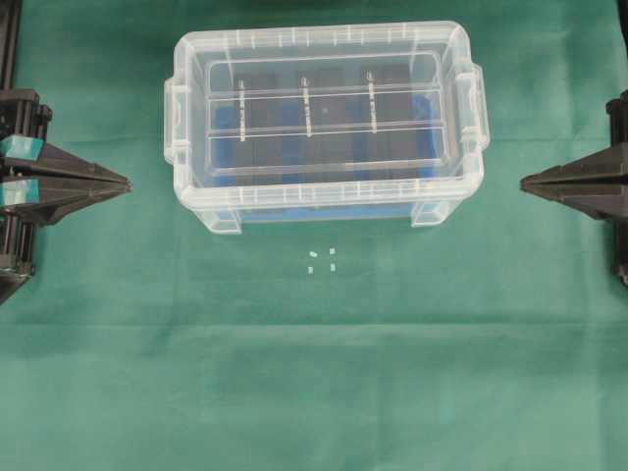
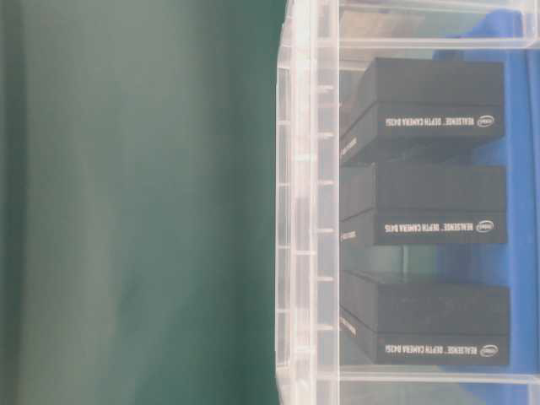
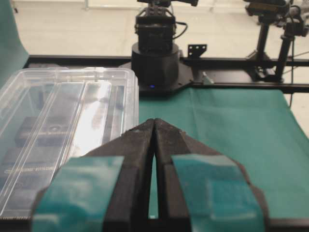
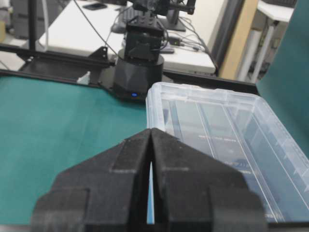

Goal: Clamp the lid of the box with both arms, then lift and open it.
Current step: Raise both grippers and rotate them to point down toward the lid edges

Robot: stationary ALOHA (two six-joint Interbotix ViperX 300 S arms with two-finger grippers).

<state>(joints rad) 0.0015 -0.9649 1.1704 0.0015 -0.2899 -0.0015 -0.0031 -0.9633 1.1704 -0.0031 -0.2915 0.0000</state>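
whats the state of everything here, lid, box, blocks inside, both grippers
lid: on the box, closed, not gripped.
box: upright on the green cloth, untouched.
three black blocks: inside the box, side by side on its blue bottom.
left gripper: shut, empty, clear of the box on its left.
right gripper: shut, empty, clear of the box on its right.

Even, bright light — glare on the lid (image 3: 91, 116) — soft table-level blur
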